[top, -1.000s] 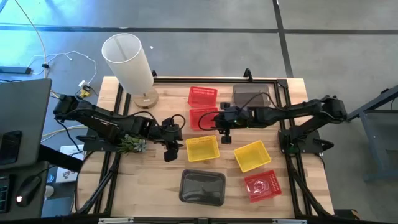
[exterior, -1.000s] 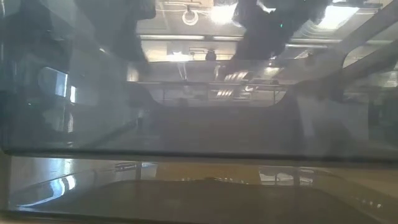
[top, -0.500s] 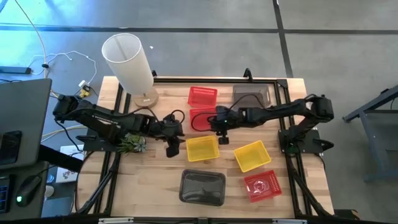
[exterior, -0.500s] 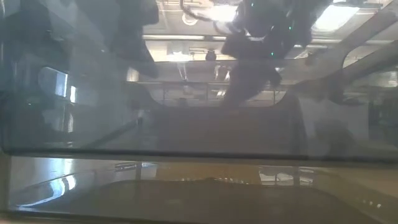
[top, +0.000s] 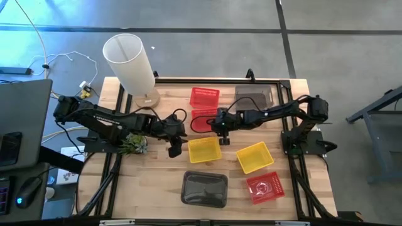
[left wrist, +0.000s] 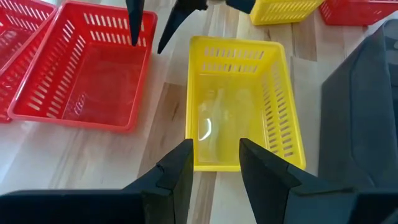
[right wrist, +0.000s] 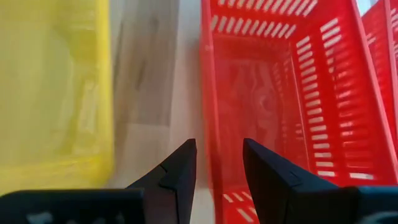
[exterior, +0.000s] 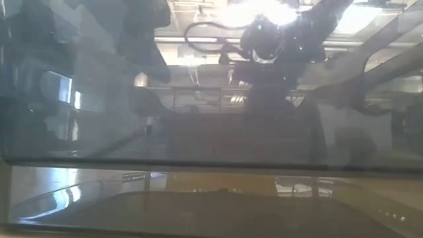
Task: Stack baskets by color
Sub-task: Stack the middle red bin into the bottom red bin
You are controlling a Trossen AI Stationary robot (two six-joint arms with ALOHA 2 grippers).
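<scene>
At the far left of the wooden worktop [top: 113,188] stands a tall white lamp shade [top: 129,61] on its round base, with a small green plant [top: 133,144] just in front of it under the left arm. The left gripper [top: 175,145] hovers at the left edge of a yellow basket [top: 204,150], its fingers [left wrist: 177,171] apart with nothing between them, side by side above that basket's near wall in the left wrist view. Behind the yellow basket lies an open red basket [top: 202,119], and behind that another red basket [top: 204,96] at the rear edge. The right gripper [top: 223,137] is down at the open red basket's wall, fingers [right wrist: 180,171] spread on either side of it and holding nothing. A grey basket [top: 204,188] sits at the front centre. Farther right come a second yellow basket [top: 254,156], a grey basket [top: 254,96] at the rear, and a red basket [top: 265,187] at the front right.
</scene>
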